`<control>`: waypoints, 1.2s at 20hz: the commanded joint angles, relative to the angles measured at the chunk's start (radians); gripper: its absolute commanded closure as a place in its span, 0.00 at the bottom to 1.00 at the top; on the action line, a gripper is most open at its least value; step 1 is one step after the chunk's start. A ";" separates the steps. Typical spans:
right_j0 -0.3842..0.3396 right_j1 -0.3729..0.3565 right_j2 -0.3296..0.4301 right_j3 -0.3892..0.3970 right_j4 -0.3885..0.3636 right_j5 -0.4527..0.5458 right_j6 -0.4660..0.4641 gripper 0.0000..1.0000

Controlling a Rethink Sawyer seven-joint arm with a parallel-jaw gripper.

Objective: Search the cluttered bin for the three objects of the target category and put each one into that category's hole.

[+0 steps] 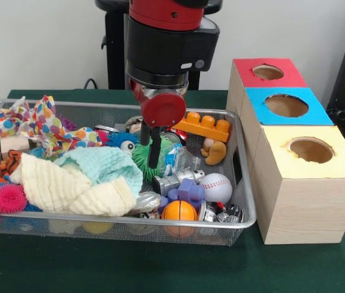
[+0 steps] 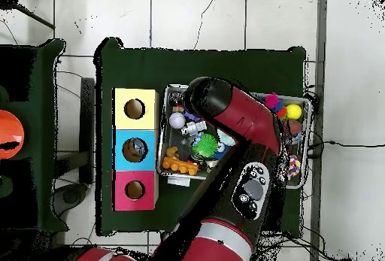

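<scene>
The silver wire-mesh bin (image 1: 246, 210) is full of toys and cloths; it also shows in the overhead view (image 2: 167, 89). One crinkly clear plastic bottle with blue print (image 1: 176, 160) lies mid-bin, right of a green spiky ball (image 1: 143, 157). A second clear crinkled piece (image 1: 147, 201) lies at the front rim; I cannot tell if it is a bottle. My gripper (image 1: 150, 151) hangs straight down over the green ball, just left of the blue-print bottle, and seems to hold nothing. In the overhead view the arm (image 2: 241, 122) hides the gripper.
Three wooden boxes with holes stand right of the bin: red top (image 1: 268, 72), blue top (image 1: 286, 105), yellow top (image 1: 311, 149). The bin holds a white baseball (image 1: 216, 187), a shiny can (image 1: 174, 181), an orange block (image 1: 207, 126), an orange ball (image 1: 178, 210) and cloths (image 1: 75, 180).
</scene>
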 commanded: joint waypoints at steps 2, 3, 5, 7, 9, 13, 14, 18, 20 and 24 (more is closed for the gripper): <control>0.000 0.023 0.105 0.100 0.047 0.077 0.234 0.00; 0.000 0.023 0.105 0.104 0.048 0.078 0.234 0.00; 0.002 0.023 0.105 0.112 0.050 0.072 0.230 0.00; 0.002 0.024 0.107 0.125 0.054 0.062 0.229 0.00; 0.007 0.022 0.109 0.142 0.062 0.044 0.231 0.00; 0.015 0.013 0.111 0.170 0.076 0.028 0.233 0.00; 0.017 0.011 0.111 0.179 0.079 0.017 0.231 0.00; 0.016 0.000 0.123 0.217 0.088 -0.036 0.209 0.00; 0.008 -0.002 0.129 0.233 0.091 -0.056 0.191 0.00; -0.003 -0.013 0.146 0.269 0.110 -0.092 0.171 0.00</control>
